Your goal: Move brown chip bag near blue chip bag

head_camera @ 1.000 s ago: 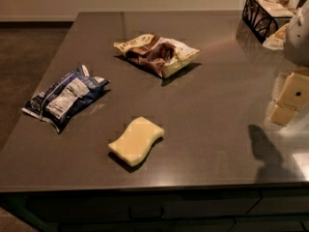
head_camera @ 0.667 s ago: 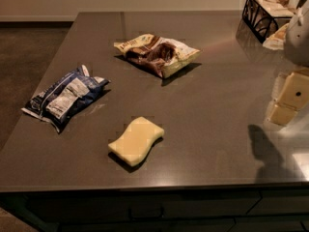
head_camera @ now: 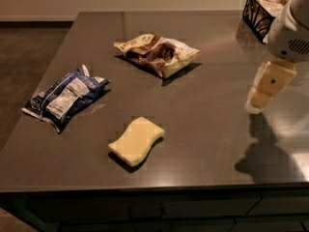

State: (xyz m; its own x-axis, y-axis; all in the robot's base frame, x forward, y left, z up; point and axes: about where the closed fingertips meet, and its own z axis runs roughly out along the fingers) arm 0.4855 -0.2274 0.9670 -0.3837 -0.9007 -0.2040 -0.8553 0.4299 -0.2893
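Note:
The brown chip bag (head_camera: 157,55) lies on the dark table at the back middle, dark brown in the centre with cream-yellow ends. The blue chip bag (head_camera: 64,97) lies near the table's left edge, dark blue with white and grey panels. My gripper (head_camera: 263,96) hangs above the right side of the table, far to the right of both bags and apart from them, with nothing seen in it. Its shadow falls on the table below it.
A pale-yellow wavy sponge (head_camera: 136,140) lies at the front middle. A black wire basket (head_camera: 263,9) with packets stands at the back right corner. The table's front edge (head_camera: 145,190) runs below the sponge, with drawers under it.

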